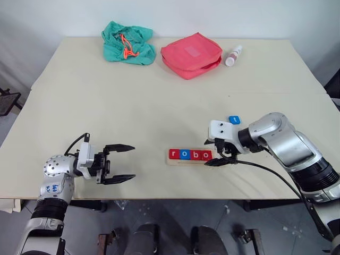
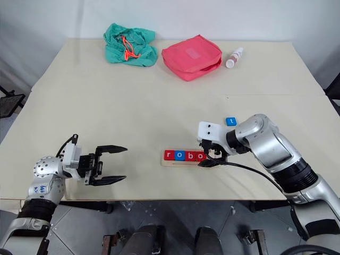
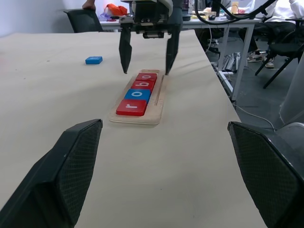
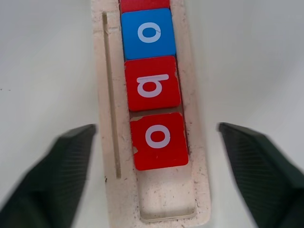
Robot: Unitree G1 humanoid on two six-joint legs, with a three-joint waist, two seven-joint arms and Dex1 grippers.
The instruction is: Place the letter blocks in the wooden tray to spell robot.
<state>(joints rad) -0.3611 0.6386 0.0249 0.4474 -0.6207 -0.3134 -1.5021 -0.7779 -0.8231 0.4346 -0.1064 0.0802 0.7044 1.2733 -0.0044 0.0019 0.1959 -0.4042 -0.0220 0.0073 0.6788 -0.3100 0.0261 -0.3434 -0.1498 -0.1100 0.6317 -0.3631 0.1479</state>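
Observation:
The wooden tray (image 1: 186,162) lies near the table's front edge, right of centre. Four letter blocks sit in it in a row: red r (image 1: 173,154), blue o (image 1: 184,154), red b (image 1: 195,155) and red o (image 4: 158,140). The tray's end slot (image 4: 166,204) past the last o is bare. A blue t block (image 1: 235,120) lies flat on the table behind the tray's right end. My right gripper (image 4: 156,127) is open, its fingers straddling the tray at the last o and holding nothing. My left gripper (image 1: 133,163) hovers open and empty to the left, pointing at the tray.
At the back of the table lie a green cloth bag (image 1: 128,43), a red pouch (image 1: 191,54) and a small white bottle (image 1: 233,55). The table's front edge (image 1: 159,197) runs close below both grippers. A black cable (image 1: 276,178) trails from the right arm.

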